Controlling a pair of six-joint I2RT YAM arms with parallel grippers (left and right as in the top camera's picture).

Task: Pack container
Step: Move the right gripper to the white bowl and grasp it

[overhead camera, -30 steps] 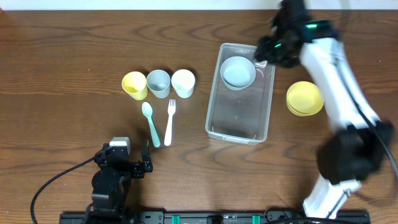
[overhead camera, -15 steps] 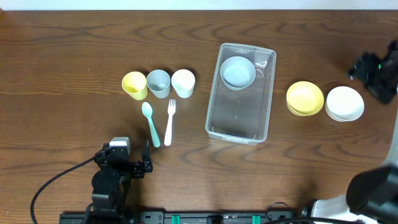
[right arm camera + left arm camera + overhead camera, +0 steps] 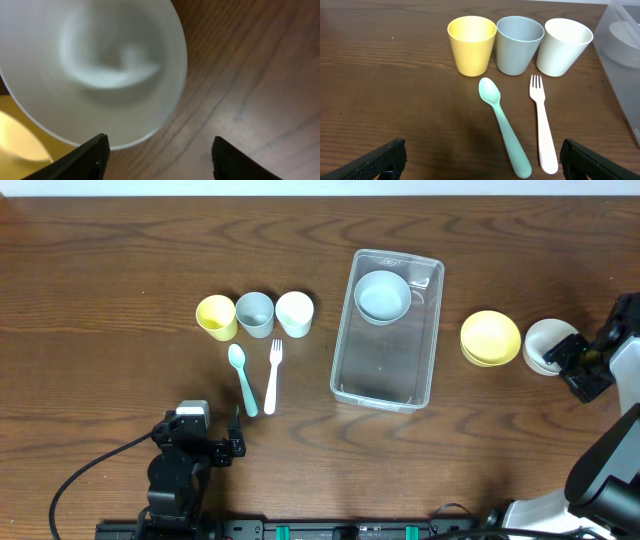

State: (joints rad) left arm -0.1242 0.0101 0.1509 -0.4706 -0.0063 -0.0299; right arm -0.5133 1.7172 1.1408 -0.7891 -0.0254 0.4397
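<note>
The clear plastic container (image 3: pixel 385 340) stands in the middle of the table with a pale blue bowl (image 3: pixel 383 296) in its far end. A yellow bowl (image 3: pixel 490 337) and a white bowl (image 3: pixel 548 344) sit to its right. My right gripper (image 3: pixel 572 366) is open, low over the white bowl's right edge; the right wrist view shows the white bowl (image 3: pixel 95 65) close below, with the yellow bowl (image 3: pixel 17 145) at lower left. My left gripper (image 3: pixel 225 448) is open and empty at the front left. A corner of the container (image 3: pixel 625 55) shows in the left wrist view.
Yellow cup (image 3: pixel 216 317), blue-grey cup (image 3: pixel 255 313) and white cup (image 3: pixel 294 312) stand in a row left of the container. A teal spoon (image 3: pixel 242 378) and a white fork (image 3: pixel 272 374) lie in front of them; the left wrist view shows them too.
The right arm has left the container's far end, where the blue bowl stays, swung to the right and come down over the white bowl. The left arm has not moved.
</note>
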